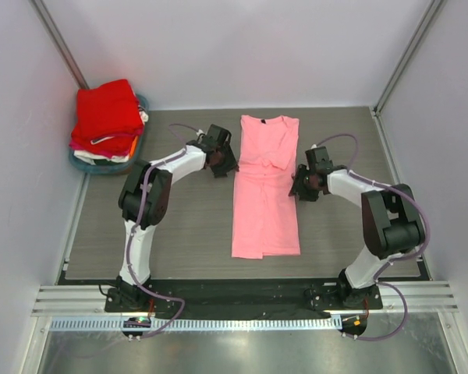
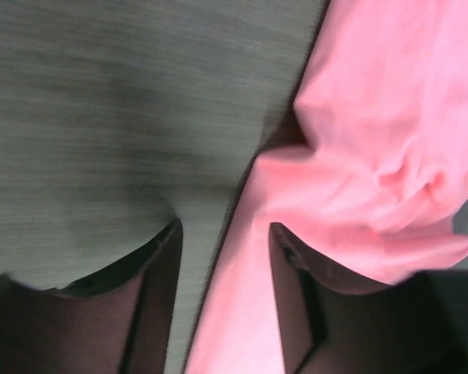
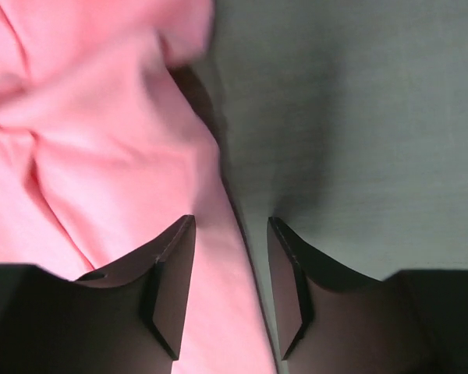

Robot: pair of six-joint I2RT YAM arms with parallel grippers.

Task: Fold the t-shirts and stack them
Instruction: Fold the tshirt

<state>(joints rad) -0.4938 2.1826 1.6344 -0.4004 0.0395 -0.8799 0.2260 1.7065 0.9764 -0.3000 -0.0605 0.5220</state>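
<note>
Teal tray [image 1: 101,168] at 10 o'clock, loaded with a folded stack [image 1: 101,144]: red t-shirt [image 1: 105,113] on top, magenta, orange and white edges peeking out under it. Mid-table, pink t-shirt [image 1: 265,195] lying flat, sleeves tucked in, long axis 12 to 6, neck at 12. At its 9 o'clock edge, left gripper [image 2: 225,226]; at 3, right gripper [image 3: 232,222]. Both spread apart over the cloth edge, gripping nothing.

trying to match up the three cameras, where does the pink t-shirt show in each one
Top external: the pink t-shirt lies lengthwise in the middle of the grey table, neck at the far end.
Left wrist: the shirt fills the right side, from the upper right down to bottom centre.
Right wrist: the shirt fills the left side, from the upper left down to bottom centre.
Shared landmark: the shirt's long edge against the grey table.
</note>
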